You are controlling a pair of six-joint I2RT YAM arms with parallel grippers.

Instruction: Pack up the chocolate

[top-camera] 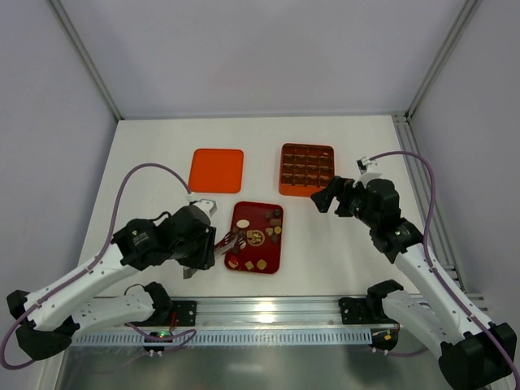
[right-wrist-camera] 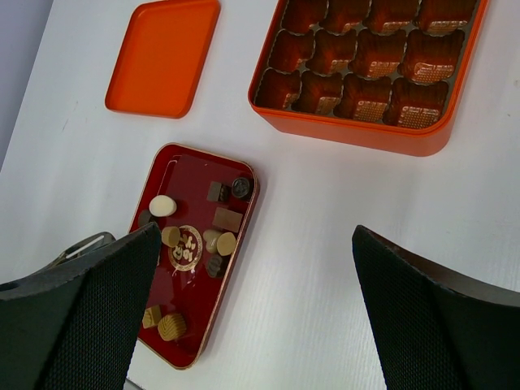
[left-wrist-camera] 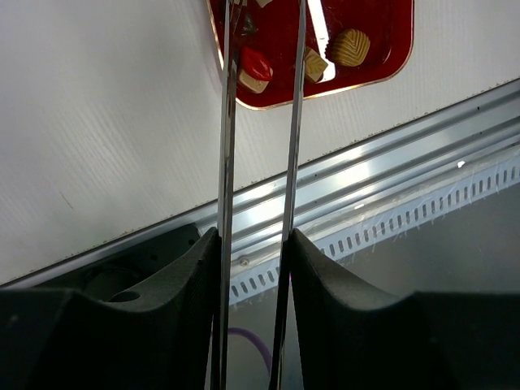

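Note:
Several pieces of chocolate (top-camera: 272, 231), dark brown, tan and cream, lie scattered in the dark red tray (top-camera: 281, 244). My left gripper (top-camera: 213, 244) is shut on thin metal tongs (top-camera: 231, 240) that reach over the tray's left side. In the left wrist view the tongs (left-wrist-camera: 227, 162) run up from my left gripper (left-wrist-camera: 253, 240). A cream piece (left-wrist-camera: 253, 80) lies between the blades, whose tips leave the view. A tan ridged chocolate (left-wrist-camera: 349, 46) sits to the right. My right gripper (top-camera: 325, 199) hangs open by the box's front right corner. It holds nothing, and below my right gripper (right-wrist-camera: 256, 301) is bare table.
The orange box (top-camera: 282, 171) with a grid of brown cells stands at the back right, and the orange box (right-wrist-camera: 357, 130) looks empty in the cells shown. Its flat orange lid (top-camera: 216, 170) lies to the left of it. The aluminium rail (top-camera: 268, 309) runs along the near edge.

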